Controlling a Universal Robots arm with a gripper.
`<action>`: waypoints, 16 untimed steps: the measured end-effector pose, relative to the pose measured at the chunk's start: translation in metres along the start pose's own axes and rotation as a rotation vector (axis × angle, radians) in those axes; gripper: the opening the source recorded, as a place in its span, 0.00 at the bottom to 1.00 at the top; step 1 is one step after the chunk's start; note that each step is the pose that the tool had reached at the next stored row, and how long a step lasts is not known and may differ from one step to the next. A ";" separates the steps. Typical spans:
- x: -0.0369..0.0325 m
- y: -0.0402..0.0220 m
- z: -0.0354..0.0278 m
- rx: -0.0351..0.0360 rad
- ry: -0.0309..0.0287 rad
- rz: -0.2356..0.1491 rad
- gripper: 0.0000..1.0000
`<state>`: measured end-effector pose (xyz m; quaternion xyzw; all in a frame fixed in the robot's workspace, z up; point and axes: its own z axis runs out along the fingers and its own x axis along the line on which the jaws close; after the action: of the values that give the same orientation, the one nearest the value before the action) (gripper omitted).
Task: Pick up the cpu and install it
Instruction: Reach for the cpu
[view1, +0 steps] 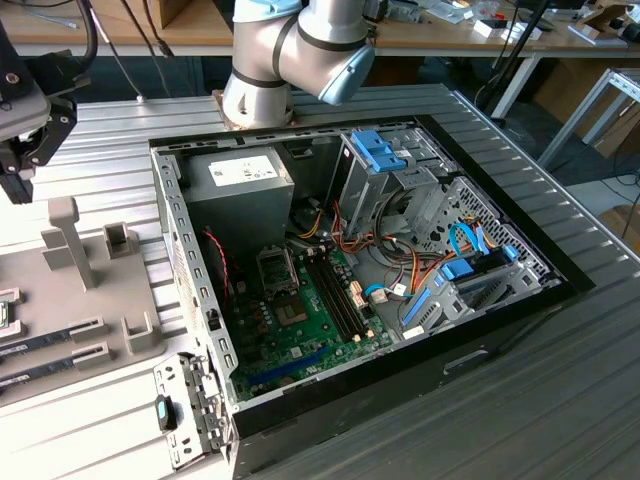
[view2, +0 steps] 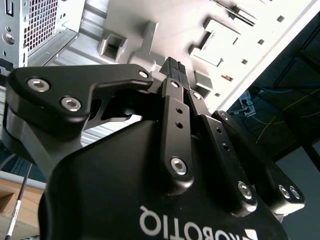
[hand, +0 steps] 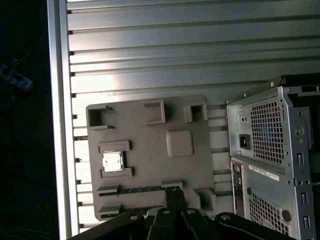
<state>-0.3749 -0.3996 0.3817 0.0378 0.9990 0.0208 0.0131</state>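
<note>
The cpu (hand: 112, 162), a small square chip with a silvery top, lies flat in a walled pocket of the grey fixture plate (hand: 150, 165). My gripper (hand: 173, 196) hangs above the plate's edge, well off to one side of the cpu and touching nothing. Its black fingers (view2: 172, 75) are pressed together with nothing between them. In the exterior view the gripper (view1: 17, 180) is high at the far left, over the fixture plate (view1: 90, 300). The black socket frame (view1: 278, 268) sits on the green motherboard (view1: 310, 330) inside the open computer case.
The open case (view1: 350, 280) holds a grey power supply (view1: 240, 185), drive cages with blue clips (view1: 380, 150) and loose cables. Upright posts (view1: 65, 240) rise from the fixture plate. The case's rear panel (hand: 272, 160) stands close beside the plate. Ribbed metal tabletop (hand: 175, 50) lies all around.
</note>
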 end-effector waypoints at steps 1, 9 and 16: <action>0.0002 0.0000 0.0000 -0.0001 0.0000 0.000 0.11; 0.0023 -0.0002 0.0003 0.0000 0.0000 0.000 0.11; 0.0047 -0.0004 0.0007 0.0000 0.0000 0.000 0.11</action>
<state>-0.3797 -0.3996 0.3809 0.0378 0.9990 0.0208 0.0131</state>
